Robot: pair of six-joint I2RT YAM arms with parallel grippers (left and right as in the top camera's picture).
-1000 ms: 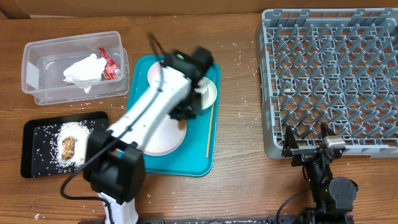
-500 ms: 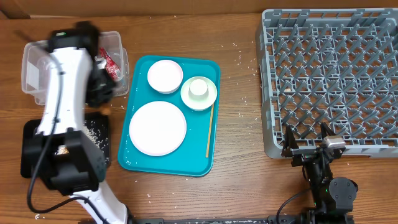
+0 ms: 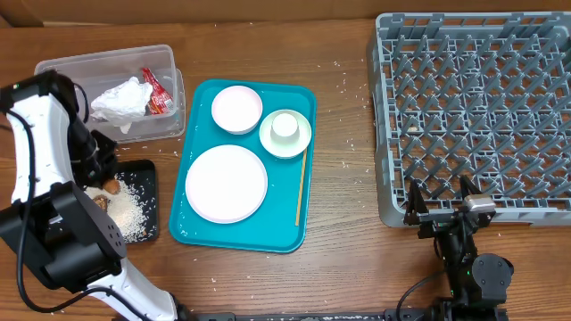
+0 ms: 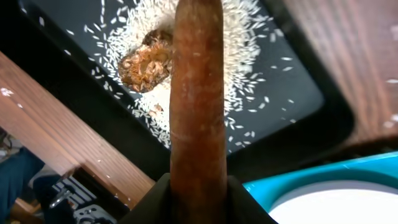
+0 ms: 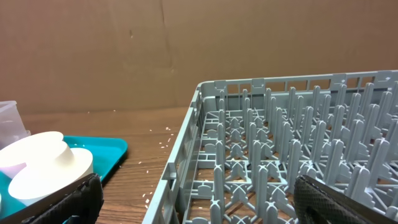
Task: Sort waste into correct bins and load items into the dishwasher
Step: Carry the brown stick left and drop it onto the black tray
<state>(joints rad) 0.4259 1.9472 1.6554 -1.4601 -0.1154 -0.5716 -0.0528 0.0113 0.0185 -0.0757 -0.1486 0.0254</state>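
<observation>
My left gripper point(image 3: 101, 171) hangs over the black tray point(image 3: 143, 169), shut on the long brown food scrap point(image 4: 198, 93). The scrap sticks out between the jaws above the rice point(image 4: 249, 56) and the lumpy brown scrap point(image 4: 146, 62). The clear tub point(image 3: 53, 76) holds the white napkin point(image 3: 120, 98) and a red-and-white wrapper point(image 3: 153, 89). On the teal tray point(image 3: 294, 227) lie a large plate point(image 3: 226, 183), a smaller plate point(image 3: 236, 109), a cup point(image 3: 285, 127) and the wooden stick point(image 3: 302, 187). My right gripper point(image 3: 439, 201) stands open and holds nothing, at the front edge of the grey dish rack point(image 3: 482, 107).
Loose rice grains point(image 3: 357, 143) dot the wood between the teal tray and the rack. In the right wrist view the rack's near wall point(image 5: 186, 155) stands between my open fingers, with the teal tray's corner point(image 5: 109, 149) and a white dish point(image 5: 43, 168) to the left.
My left arm has swung from over the teal tray leftwards, past the clear tub, to above the black tray. The right arm has not moved.
</observation>
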